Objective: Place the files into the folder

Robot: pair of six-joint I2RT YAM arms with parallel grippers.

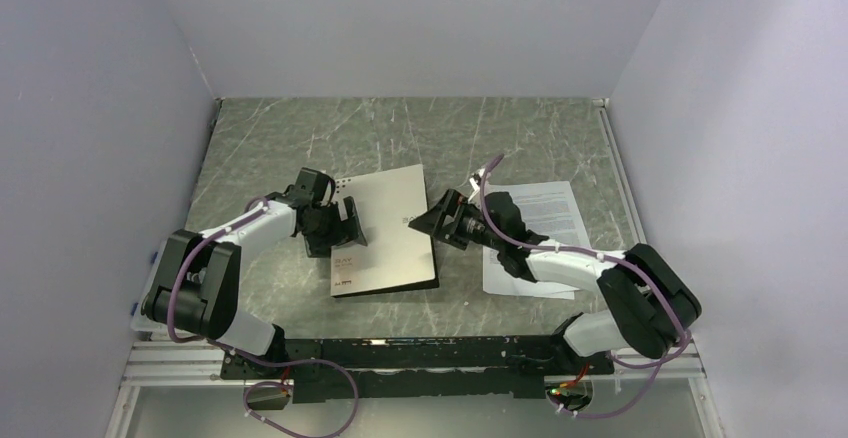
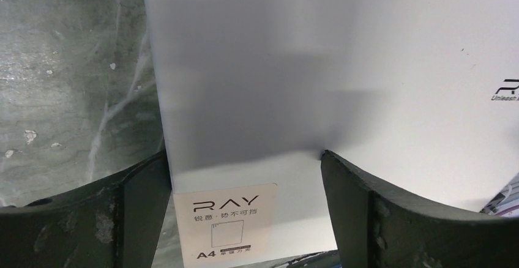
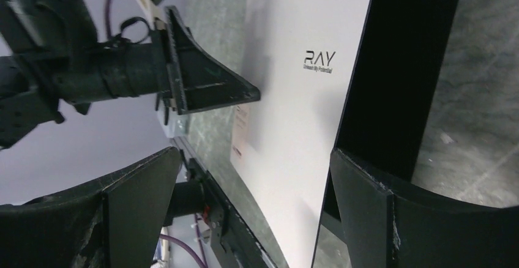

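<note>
Folder lies slightly open, left claw and right claw gaping empty at its sides (files just right of it): I'd pin one edge, peel the cover gently.

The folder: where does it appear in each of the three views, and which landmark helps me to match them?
Top external: the folder lies flat in the centre.
Left wrist: it fills most of the frame, from the top down.
Right wrist: it runs slantwise through the middle.
Shared landmark: the RAY logo, cut off at the left wrist view's right edge, tiny from above.
</note>
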